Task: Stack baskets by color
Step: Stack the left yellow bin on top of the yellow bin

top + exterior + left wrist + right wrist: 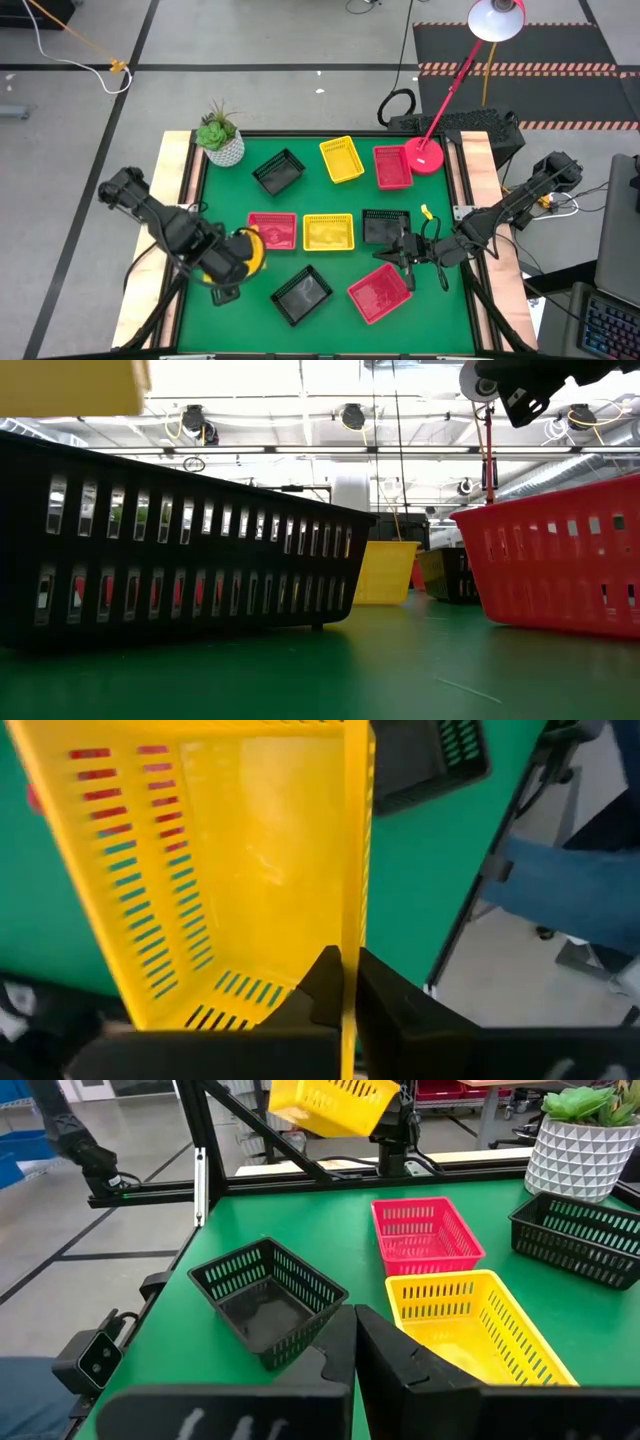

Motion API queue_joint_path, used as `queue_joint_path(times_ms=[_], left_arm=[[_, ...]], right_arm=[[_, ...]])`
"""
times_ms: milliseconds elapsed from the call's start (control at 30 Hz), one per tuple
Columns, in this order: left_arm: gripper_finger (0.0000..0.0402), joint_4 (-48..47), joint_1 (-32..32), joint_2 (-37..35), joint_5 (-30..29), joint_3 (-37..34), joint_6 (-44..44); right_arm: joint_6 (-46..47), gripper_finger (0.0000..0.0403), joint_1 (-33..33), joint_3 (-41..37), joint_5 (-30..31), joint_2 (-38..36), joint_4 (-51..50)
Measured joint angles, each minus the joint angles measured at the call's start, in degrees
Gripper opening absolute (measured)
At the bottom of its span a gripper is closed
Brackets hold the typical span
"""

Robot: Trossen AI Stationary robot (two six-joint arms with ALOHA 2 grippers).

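the left gripper (243, 252) has its jaws pinching the wall of a lifted yellow basket (250, 251), held up off the green worktop (340, 200) at the near left, just near of the red basket (272, 230) in the middle row. in the left wrist view that wall runs straight down between the two dark fingers (322, 988), so the grip looks sound though thin.

the fitting home, i'd say, is the middle yellow basket (328, 231), just right of that red one; a third yellow basket (341, 158) sits at the far side. to do it well, carry the held basket level, square its long side with the one below, and lower it until it nests before letting go, since a tilted drop could catch on the rim and push the lower basket along.

the right gripper (396, 250) waits with jaws pressed together and nothing in them, over the near edge of the middle-right black basket (386, 226).

hard to make out: from above, the left wrist covers most of the held basket, so its tilt is unclear. the table-level view is walled off by a near black basket (170, 545) and a near red basket (560, 555), hiding the middle row. only two red baskets, one at the middle left and one at the near right, show in the overhead view beside the far red basket (392, 167).
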Motion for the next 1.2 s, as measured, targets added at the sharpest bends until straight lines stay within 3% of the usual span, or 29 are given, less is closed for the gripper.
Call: queue_joint_path(times_ms=[200, 467, 733, 967, 1200], left_arm=[[0.0009, 0.08, 5.02, 0.0, -1.33, 3.33, 12.11], [0.0009, -0.02, 12.06, 0.23, -7.87, 7.69, 26.77], [0.0008, 0.02, 17.89, 5.38, -11.47, 17.38, 41.43], [0.0008, 0.14, 20.49, 12.03, -12.64, 27.35, 50.64], [0.0008, 0.17, 22.09, 17.02, -17.04, 30.86, 54.55]], right_arm=[[0.0, 0.0, 0.0, 0.0, 0.0, 0.0, 0.0], [0.0, 0.0, 0.0, 0.0, 0.0, 0.0, 0.0], [0.09, 0.0, 0.02, 0.0, 0.0, 0.0, -1.09], [0.2, 0.0, 0.02, 0.0, 0.0, 0.0, -2.92], [0.22, 0.0, 0.02, 0.0, -0.09, -0.02, -4.9]])
